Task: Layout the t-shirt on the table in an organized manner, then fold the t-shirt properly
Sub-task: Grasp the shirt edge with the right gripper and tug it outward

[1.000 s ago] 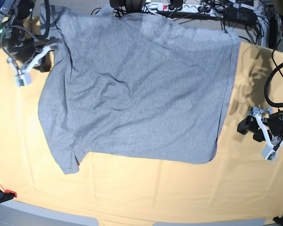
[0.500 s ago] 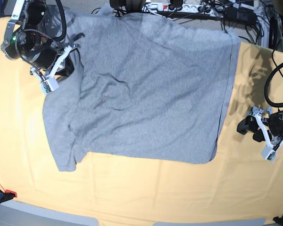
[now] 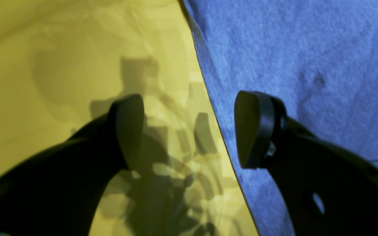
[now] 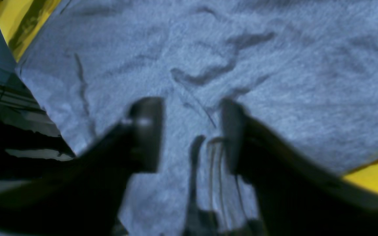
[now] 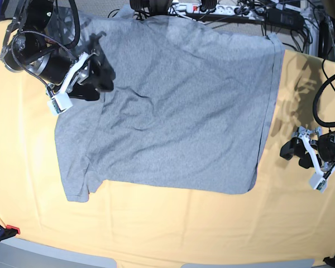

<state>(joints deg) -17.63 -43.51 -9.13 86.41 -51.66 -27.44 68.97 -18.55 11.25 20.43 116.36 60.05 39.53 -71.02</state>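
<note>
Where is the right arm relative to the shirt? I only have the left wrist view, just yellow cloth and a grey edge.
Observer: The right gripper is over the t-shirt near its far corner, on the base view's left.
Operator: Are its jaws gripping fabric?
Observer: No, the right wrist view shows the jaws apart with wrinkled grey cloth lying between them, not pinched.
Operator: Is the shirt flat overall?
Observer: Mostly spread on the table, plain grey side up, with creases near the middle.
Operator: And a sleeve?
Observer: One sleeve sticks out at the near corner on that same side.
</note>
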